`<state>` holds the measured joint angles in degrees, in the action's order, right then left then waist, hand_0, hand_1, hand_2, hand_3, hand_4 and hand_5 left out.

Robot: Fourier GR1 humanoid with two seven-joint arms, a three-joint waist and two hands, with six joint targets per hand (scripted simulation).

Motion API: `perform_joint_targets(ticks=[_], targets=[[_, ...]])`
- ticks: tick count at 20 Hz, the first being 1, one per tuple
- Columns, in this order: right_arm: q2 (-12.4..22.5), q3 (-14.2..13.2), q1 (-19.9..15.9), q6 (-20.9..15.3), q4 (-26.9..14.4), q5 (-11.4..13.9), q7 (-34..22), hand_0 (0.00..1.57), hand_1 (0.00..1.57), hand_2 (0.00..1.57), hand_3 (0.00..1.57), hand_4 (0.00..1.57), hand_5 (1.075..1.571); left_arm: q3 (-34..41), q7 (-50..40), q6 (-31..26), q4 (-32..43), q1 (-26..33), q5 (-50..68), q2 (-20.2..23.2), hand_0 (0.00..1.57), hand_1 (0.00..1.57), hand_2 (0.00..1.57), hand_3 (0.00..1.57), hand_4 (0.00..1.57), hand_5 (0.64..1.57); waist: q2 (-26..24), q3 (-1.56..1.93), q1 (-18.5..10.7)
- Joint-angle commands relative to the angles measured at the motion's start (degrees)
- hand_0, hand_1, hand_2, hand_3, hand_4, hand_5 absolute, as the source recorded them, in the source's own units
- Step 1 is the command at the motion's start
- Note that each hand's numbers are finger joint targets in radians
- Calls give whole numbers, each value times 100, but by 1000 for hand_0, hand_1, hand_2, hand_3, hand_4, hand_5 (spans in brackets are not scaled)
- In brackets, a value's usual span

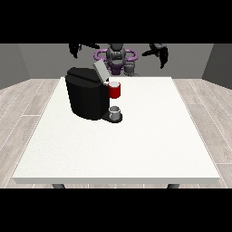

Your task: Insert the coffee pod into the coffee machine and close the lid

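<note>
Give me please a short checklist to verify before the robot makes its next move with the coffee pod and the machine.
1. Lid of the coffee machine raised: ok, it stands tilted up.
2. Coffee pod located: cannot tell; a red part shows at the machine's front.
3. Cup under the spout: ok, it stands on the machine's base.
4. Robot hand at the view's left free: ok, raised above the table, holding nothing.
5. Robot hand at the view's right free: ok, also raised and holding nothing.
</note>
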<state>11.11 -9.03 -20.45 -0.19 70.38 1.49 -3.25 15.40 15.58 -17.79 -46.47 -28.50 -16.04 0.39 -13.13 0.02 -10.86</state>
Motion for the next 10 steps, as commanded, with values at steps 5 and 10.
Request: perform_joint_targets(ticks=[5, 10], targets=[[-230, -266, -652, -86, -457, -461, -369, 0, 0, 0, 0, 129, 1571, -362, -111, 78, -902, 441, 422, -36, 0, 0, 0, 0, 383, 1571, 508, -1, -169], [-23, -441, -835, -33, -1037, -489, -34, 0, 0, 0, 0, 65, 1571, -602, -877, -42, -1822, 419, 774, -38, 0, 0, 0, 0, 346, 1571, 808, 1, -343]])
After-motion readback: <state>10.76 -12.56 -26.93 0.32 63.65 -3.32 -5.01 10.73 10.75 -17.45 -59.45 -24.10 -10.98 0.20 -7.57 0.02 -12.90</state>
